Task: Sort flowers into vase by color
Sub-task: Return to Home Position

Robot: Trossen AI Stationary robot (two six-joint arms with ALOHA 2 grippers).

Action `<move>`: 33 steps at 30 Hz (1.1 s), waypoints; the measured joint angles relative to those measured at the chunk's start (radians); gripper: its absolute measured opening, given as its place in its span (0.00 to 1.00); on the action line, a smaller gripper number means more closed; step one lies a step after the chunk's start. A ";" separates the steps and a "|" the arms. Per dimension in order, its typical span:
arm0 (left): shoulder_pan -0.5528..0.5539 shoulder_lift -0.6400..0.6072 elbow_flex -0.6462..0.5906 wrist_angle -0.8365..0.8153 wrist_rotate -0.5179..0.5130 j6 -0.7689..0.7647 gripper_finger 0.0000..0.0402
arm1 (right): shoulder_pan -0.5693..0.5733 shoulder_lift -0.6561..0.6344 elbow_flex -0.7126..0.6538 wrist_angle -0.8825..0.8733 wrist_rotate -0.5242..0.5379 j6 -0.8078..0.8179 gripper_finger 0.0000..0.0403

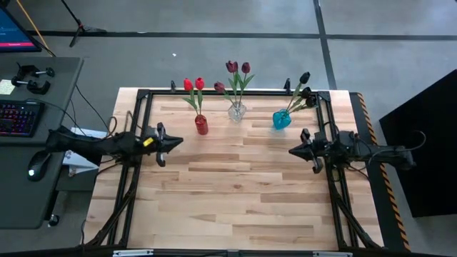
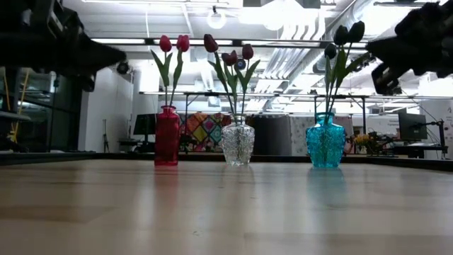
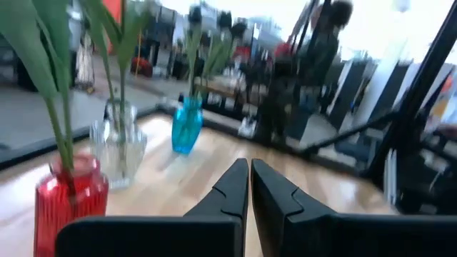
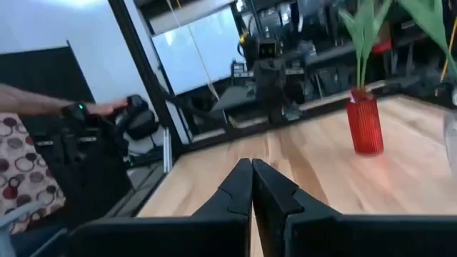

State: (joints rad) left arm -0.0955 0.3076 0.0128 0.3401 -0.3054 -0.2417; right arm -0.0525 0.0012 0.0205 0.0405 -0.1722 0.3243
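Observation:
Three vases stand in a row along the table's far edge. A red vase [image 1: 201,125] holds two bright red flowers [image 1: 193,84]. A clear glass vase [image 1: 237,111] holds maroon flowers [image 1: 238,68]. A blue vase [image 1: 281,120] holds near-black flowers [image 1: 305,78]. Each flower's stem sticks down into its vase. My left gripper [image 1: 180,140] is shut and hangs level at the table's left side, well short of the red vase. My right gripper [image 1: 291,150] is shut and hangs level at the right side, on the near side of the blue vase. Neither holds anything.
A black metal frame [image 1: 235,92] runs around the table's edges. A desk with a keyboard [image 1: 18,118] and mouse stands left of the table. A person's hand [image 4: 107,108] shows beyond the table's left side in the right wrist view. Bare wood [image 1: 235,193] fills the table's middle and near part.

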 joint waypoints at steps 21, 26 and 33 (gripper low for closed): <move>0.008 -0.304 -0.001 -0.023 -0.023 -0.017 0.02 | 0.000 0.032 0.000 -0.029 0.003 -0.001 0.00; -0.013 -0.304 0.000 -0.139 0.001 0.195 0.02 | 0.000 0.032 -0.001 -0.027 0.003 -0.001 0.00; 0.030 -0.305 0.000 -0.284 0.016 0.250 0.02 | 0.000 0.032 -0.001 -0.026 0.002 -0.001 0.00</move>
State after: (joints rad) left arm -0.0654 0.0029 0.0124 0.0565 -0.2895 0.0080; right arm -0.0525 0.0330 0.0196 0.0147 -0.1699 0.3237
